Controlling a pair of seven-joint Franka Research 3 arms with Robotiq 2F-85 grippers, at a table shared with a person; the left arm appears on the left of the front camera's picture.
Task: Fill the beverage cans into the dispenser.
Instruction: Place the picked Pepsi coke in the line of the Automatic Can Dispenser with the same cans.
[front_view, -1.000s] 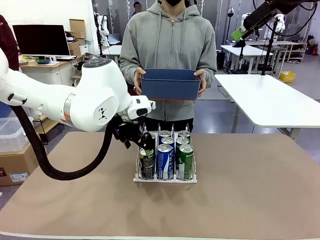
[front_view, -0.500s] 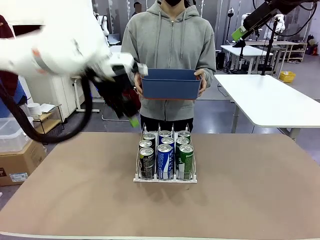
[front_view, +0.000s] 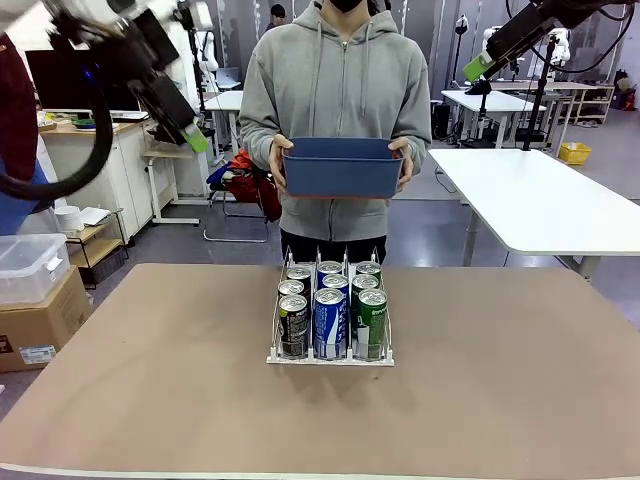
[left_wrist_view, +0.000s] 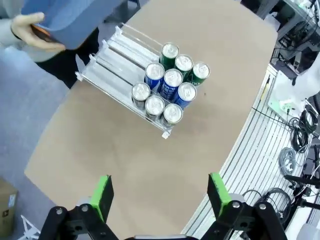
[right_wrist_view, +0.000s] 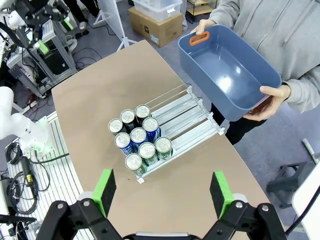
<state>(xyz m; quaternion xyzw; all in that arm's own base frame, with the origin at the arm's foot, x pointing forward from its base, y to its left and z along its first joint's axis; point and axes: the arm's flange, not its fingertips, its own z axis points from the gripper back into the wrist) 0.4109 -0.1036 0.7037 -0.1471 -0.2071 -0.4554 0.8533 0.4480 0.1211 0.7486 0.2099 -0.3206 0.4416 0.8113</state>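
Both sets of jaws stand wide apart and hold nothing. The left gripper (left_wrist_view: 160, 197) hangs high above the dispenser (left_wrist_view: 120, 62), its green pads framing bare worktop (left_wrist_view: 130, 165) on the robot's side of the rack; in the front view the same gripper (front_view: 190, 135) is raised up and off to the left of the dispenser, well apart from it. The right gripper (right_wrist_view: 162, 195) also looks down from high above, with the dispenser (right_wrist_view: 182, 117) ahead of its fingertips and nothing between them.

The dispenser (front_view: 330, 355) stands mid-worktop, just in front of the person. Nine beverage cans (front_view: 330, 310) sit in it, three to a lane: dark ones in the left lane, blue-and-white in the middle lane, green-and-white in the right lane. They are packed against the dispenser's near end, the one towards the robot. The wrist views show the far part of each lane, towards the person, without cans.

Beyond the dispenser, the person holds a blue tub (front_view: 342, 168) in both hands at chest height. From the right wrist view, the blue tub (right_wrist_view: 225, 70) is tipped towards the camera and its inside looks bare. No loose can lies on the worktop around the dispenser.

Judging from that, the filling looks finished or very nearly so: every can in sight is already in a lane, and no further can waits to be picked up.
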